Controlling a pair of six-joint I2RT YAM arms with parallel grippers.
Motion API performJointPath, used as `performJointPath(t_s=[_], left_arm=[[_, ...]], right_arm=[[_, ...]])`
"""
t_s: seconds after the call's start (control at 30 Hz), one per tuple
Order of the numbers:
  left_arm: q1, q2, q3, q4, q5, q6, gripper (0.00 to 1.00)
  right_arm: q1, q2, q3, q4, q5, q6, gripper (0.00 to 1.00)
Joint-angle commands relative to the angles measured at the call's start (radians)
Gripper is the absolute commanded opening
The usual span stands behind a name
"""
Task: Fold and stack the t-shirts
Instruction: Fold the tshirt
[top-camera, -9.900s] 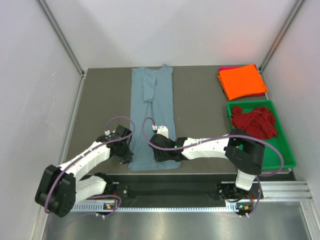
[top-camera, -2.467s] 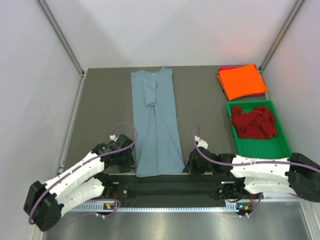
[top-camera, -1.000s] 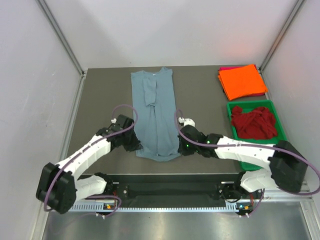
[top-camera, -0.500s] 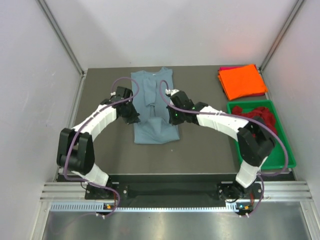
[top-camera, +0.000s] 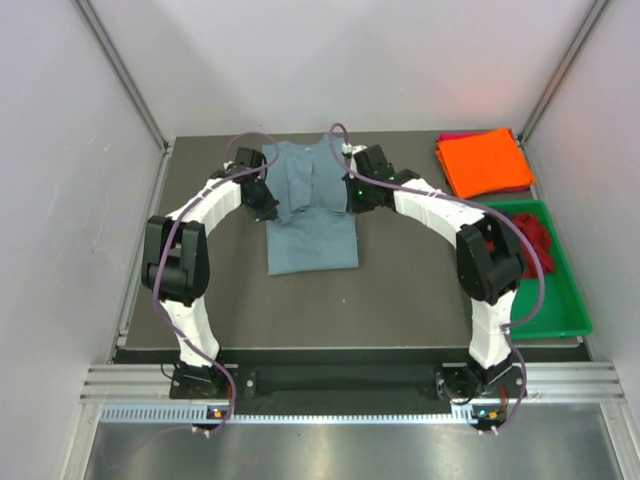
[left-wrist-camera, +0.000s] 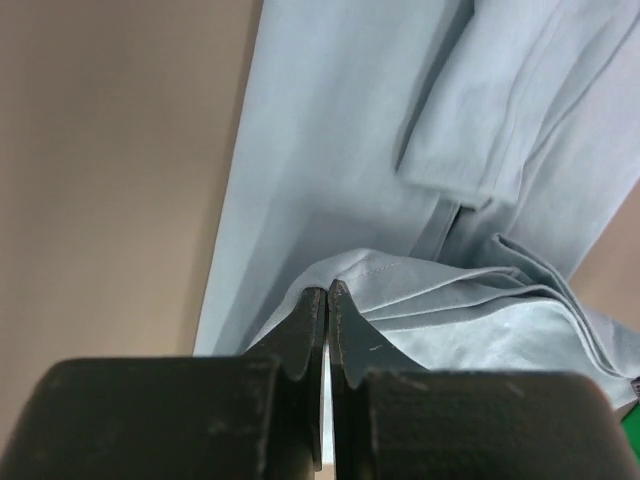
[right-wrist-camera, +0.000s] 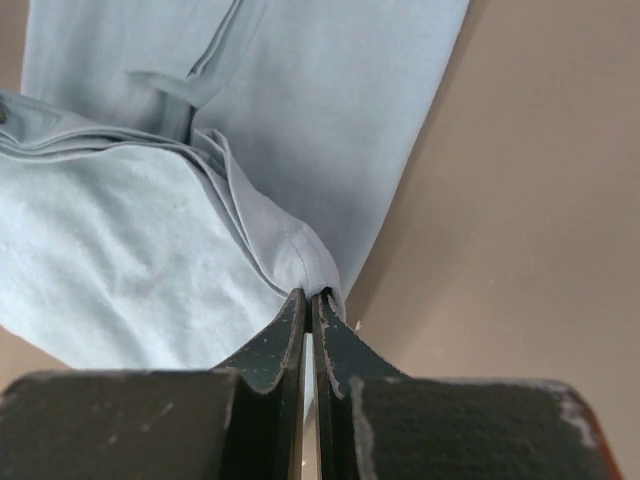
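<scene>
Tabletop (top-camera: 400, 270) bears four t-shirts (top-camera: 310, 235) and one tray (top-camera: 560, 300).

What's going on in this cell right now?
Both arms are folding the blue-grey t-shirt. The left gripper and right gripper are each shut on a hem corner, held over the shirt's collar half, so it lies doubled. A folded orange t-shirt sits far right; the dark red t-shirt lies crumpled in the green tray.

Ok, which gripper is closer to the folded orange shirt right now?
Right. The right gripper pinches the blue-grey shirt on the edge facing the orange shirt; the left gripper pinches its opposite edge, farther away.
</scene>
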Motion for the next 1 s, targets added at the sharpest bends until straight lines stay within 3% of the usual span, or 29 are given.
performJointPath(t_s=[0.0, 0.97], left_arm=[[0.012, 0.036, 0.074, 0.006, -0.021, 0.013, 0.0], [0.067, 0.11, 0.138, 0.131, 0.031, -0.031, 0.0]], right_arm=[[-0.024, 0.049, 0.069, 0.044, -0.061, -0.034, 0.0], [-0.086, 0.167, 0.198, 0.172, -0.165, -0.037, 0.0]])
